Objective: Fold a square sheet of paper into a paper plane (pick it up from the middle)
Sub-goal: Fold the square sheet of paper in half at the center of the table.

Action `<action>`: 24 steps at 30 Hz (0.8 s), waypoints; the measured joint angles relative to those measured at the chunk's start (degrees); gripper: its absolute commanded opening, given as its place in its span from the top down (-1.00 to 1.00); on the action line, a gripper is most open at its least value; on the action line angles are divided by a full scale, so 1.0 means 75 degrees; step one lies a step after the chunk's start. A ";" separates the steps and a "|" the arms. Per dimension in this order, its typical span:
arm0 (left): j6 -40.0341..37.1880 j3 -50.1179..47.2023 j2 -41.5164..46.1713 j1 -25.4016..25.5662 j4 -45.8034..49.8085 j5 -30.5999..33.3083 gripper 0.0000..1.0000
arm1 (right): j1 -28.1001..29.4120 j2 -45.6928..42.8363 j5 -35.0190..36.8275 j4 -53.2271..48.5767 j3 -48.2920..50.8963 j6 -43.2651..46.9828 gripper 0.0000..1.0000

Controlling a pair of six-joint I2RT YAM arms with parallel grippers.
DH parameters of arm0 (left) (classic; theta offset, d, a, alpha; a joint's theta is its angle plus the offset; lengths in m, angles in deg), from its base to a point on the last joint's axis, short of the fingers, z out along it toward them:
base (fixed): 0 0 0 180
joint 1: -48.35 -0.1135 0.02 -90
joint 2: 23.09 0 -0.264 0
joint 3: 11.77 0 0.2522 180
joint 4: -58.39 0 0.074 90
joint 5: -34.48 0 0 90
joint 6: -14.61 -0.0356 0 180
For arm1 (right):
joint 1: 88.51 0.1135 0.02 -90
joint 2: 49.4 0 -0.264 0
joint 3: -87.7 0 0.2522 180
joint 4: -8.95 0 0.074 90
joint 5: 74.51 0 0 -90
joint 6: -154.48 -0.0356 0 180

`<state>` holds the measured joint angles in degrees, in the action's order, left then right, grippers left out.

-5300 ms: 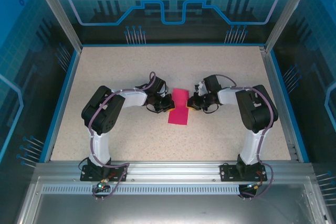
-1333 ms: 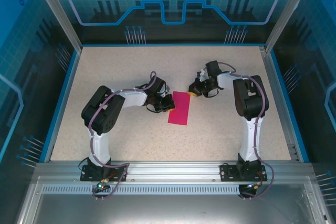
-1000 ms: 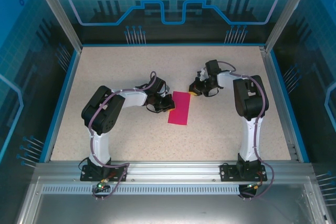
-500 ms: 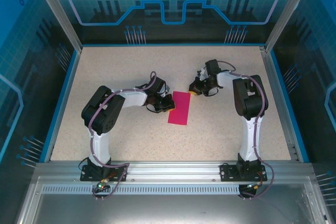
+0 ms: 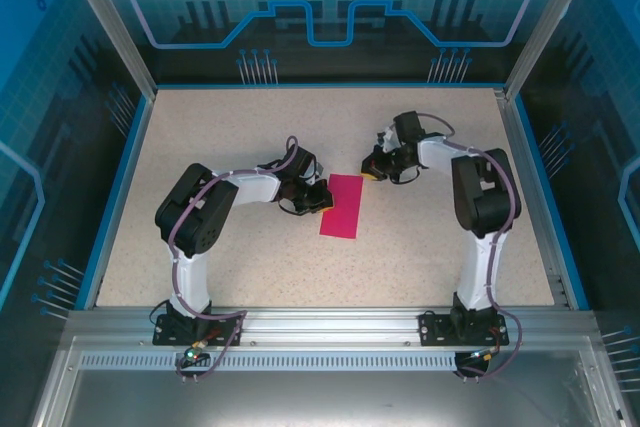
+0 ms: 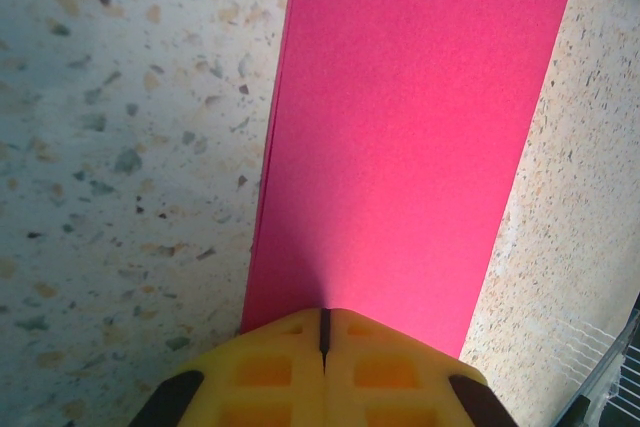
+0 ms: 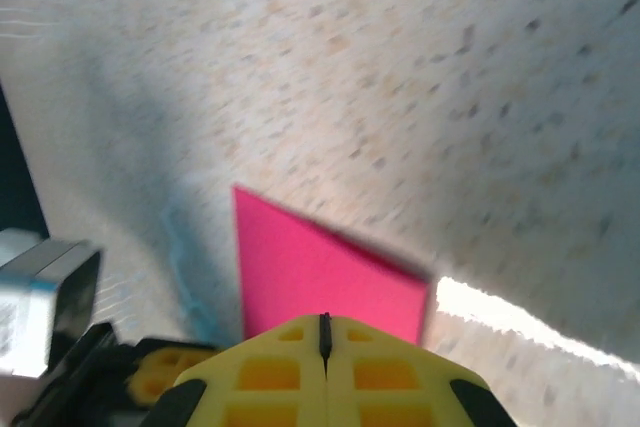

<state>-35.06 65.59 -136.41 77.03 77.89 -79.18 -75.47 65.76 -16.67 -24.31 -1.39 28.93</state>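
The square sheet of paper (image 5: 341, 206) lies flat mid-table as a narrow magenta-pink rectangle, doubled over along its length; two layers show at its left edge in the left wrist view (image 6: 410, 127). My left gripper (image 5: 322, 196) is shut, and its yellow fingertips (image 6: 322, 322) are down over the paper's edge with nothing between them. Off the paper's far right corner, my right gripper (image 5: 372, 171) is also shut and apart from the sheet. In the right wrist view, blurred, the paper (image 7: 320, 272) lies just beyond my right gripper (image 7: 324, 332).
The speckled tabletop (image 5: 250, 137) is bounded by a blue rim (image 5: 120, 187) and clear enclosure walls. In the right wrist view, the left arm's yellow fingers (image 7: 150, 382) show at lower left.
Over the last second the right gripper has drifted slightly up and right, away from the paper; five seconds ago it sat at the paper's right edge. The left arm and paper have not moved.
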 measured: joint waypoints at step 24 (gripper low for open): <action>0.0000 0.0000 0.0003 0.0000 0.0000 0.0000 1.00 | 0.1087 -0.1195 -0.0204 0.2323 0.3383 -0.1067 1.00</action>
<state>-35.06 65.59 -136.39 77.03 77.89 -79.18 -67.32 56.80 -18.20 -6.89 23.98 20.93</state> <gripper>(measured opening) 0.048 0.041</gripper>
